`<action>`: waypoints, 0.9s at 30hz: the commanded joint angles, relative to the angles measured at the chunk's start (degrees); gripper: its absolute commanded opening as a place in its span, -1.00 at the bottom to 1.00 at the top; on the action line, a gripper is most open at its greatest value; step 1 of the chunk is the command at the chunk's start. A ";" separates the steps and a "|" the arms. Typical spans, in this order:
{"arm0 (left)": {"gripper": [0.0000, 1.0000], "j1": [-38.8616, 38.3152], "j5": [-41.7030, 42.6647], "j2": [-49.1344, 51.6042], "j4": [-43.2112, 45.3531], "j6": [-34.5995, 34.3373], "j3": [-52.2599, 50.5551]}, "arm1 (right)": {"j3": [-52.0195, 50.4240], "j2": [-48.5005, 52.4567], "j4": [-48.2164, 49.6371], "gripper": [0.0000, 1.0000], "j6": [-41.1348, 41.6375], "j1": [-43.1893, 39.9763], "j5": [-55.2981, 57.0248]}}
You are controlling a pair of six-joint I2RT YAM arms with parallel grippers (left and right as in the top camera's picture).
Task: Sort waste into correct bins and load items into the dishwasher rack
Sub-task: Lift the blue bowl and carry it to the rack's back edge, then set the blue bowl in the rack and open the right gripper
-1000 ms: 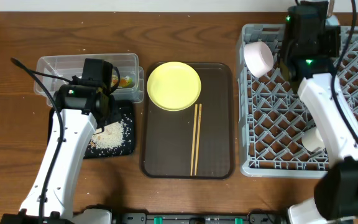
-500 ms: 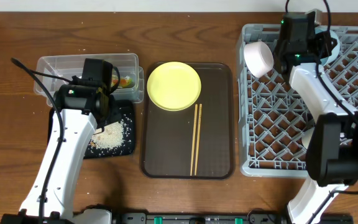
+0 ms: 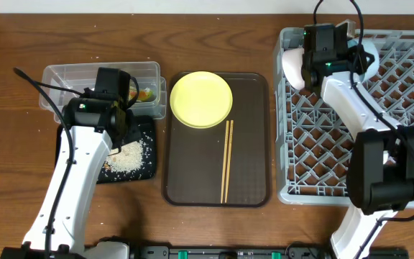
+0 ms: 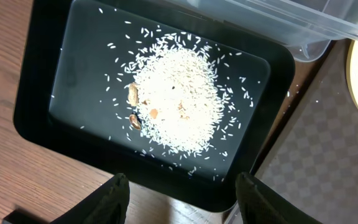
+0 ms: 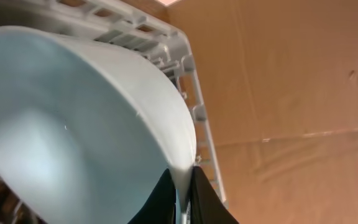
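Right gripper (image 5: 180,198) on bowl (image 5: 73,118), rack (image 5: 178,46) behind

Robot lab or test setup staged with kitchen props. Cues: left arm (image 3: 70,180) and right arm (image 3: 365,108) with loose black cables (image 3: 34,83) working over bare wooden bench (image 3: 13,180). Dishwasher rack (image 3: 315,137) standing straight on bench. Clear tub (image 3: 63,72), black tray (image 4: 42,137) of rice (image 4: 179,99), brown serving tray (image 3: 250,165) laid side by side.

The rack (image 3: 315,144) is free across its middle, but the pink bowl (image 3: 294,67) and the blue bowl (image 5: 73,124) in the right gripper (image 5: 180,190) crowd its far side.
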 commanded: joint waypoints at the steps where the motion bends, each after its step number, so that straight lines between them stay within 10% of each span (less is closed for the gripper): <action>1: 0.17 0.02 -0.07 0.17 -0.17 -0.76 -0.17 | -0.83 2.23 -4.59 -0.97 13.07 2.29 -18.16; 27: 0.16 0.02 -0.07 0.17 -0.44 -0.76 -0.17 | -0.81 -1.73 -22.03 -0.50 28.13 3.23 -36.96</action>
